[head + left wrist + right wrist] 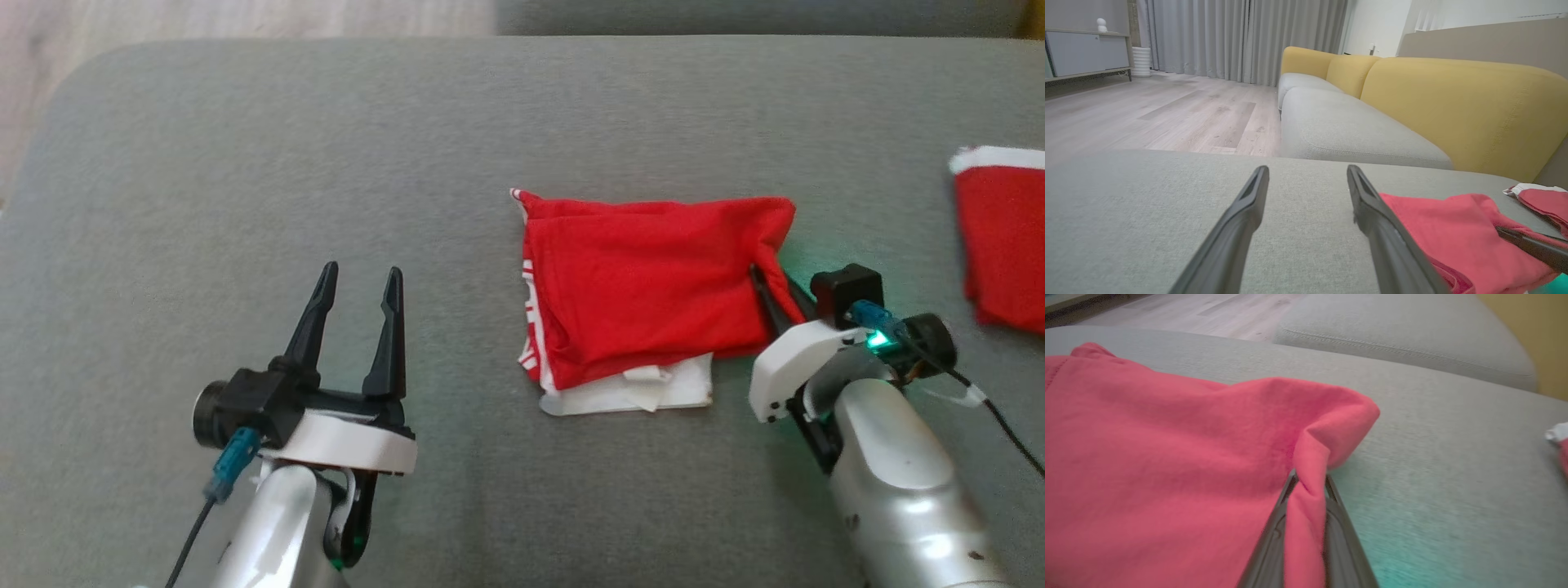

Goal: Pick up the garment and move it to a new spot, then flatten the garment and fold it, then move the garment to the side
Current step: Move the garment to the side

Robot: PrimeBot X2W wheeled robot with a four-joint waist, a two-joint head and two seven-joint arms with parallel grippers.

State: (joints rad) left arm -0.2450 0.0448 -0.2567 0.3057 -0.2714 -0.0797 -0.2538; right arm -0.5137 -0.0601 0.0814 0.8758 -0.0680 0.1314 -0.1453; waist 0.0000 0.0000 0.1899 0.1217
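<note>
The garment (645,282) is a red piece with white trim, folded into a rough rectangle on the grey cushion (408,139); a white layer sticks out under its near edge. My right gripper (771,282) is shut on the garment's right edge, and the right wrist view shows red cloth (1167,465) pinched between the two dark fingers (1274,535). Well to the left of the garment, my left gripper (359,273) stands open above bare cushion. In the left wrist view the garment (1453,228) lies just right of the open fingers (1372,212).
A second red and white cloth (1000,237) lies at the cushion's right edge. A yellow-backed sofa (1453,106) stands beyond the cushion, with wooden floor (1167,110), curtains and a low cabinet behind.
</note>
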